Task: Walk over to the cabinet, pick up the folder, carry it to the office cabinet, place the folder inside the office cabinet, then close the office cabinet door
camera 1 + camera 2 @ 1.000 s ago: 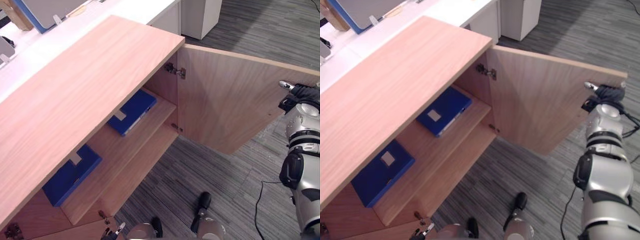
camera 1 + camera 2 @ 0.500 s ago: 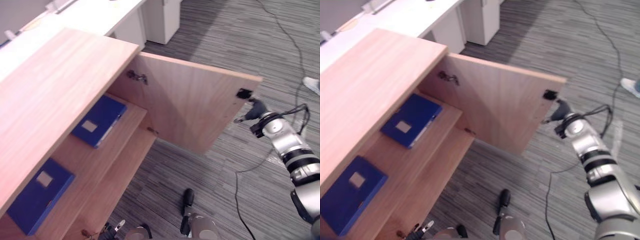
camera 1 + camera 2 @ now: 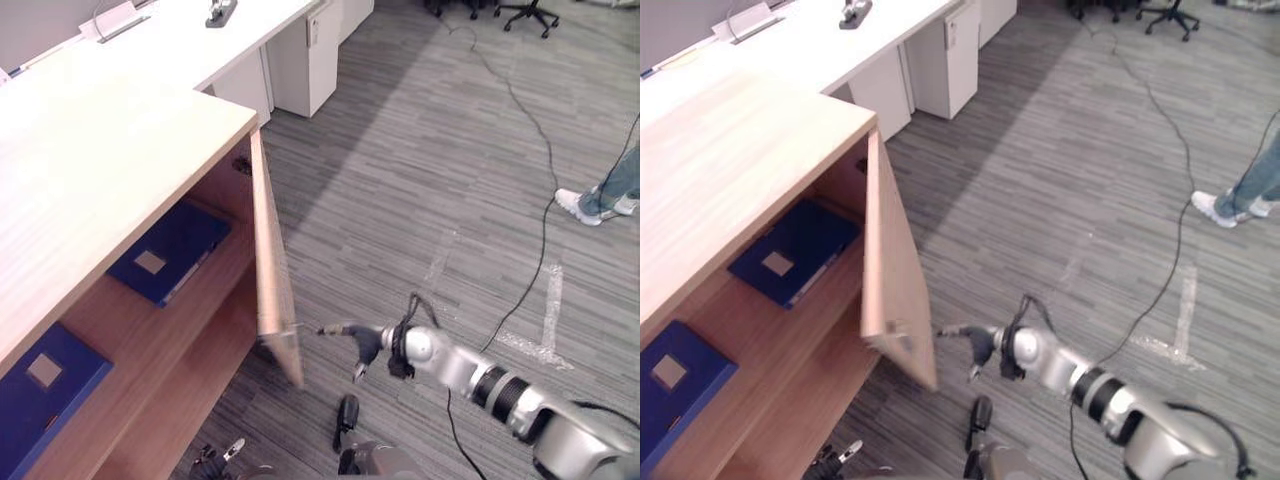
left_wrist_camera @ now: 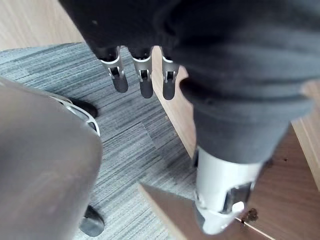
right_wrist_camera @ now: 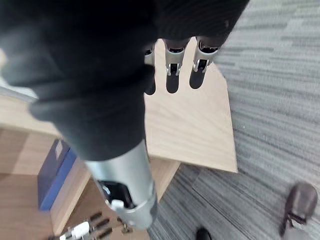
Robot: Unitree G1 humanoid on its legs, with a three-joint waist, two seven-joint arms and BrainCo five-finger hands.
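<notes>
Two blue folders lie flat on the upper shelf inside the open wooden office cabinet [image 3: 90, 150], one nearer the hinge side [image 3: 170, 250], the other further left [image 3: 40, 385]. The cabinet door [image 3: 890, 260] stands about half shut, edge-on to me. My right hand [image 3: 355, 340] reaches from the right with straight fingers [image 5: 172, 70] just short of the door's outer face near its lower free corner; it holds nothing. My left hand [image 4: 141, 80] hangs low by the cabinet's base, fingers relaxed and empty.
White desks [image 3: 150, 50] and a white pedestal unit [image 3: 310, 50] stand behind the cabinet. A person's leg and white shoe [image 3: 590, 200] are at the right on the grey carpet. Office chair wheels [image 3: 520, 10] show at the far top.
The door has swung from wide open to about half shut, with my right hand following it leftward and down. The camera has also turned to the right.
</notes>
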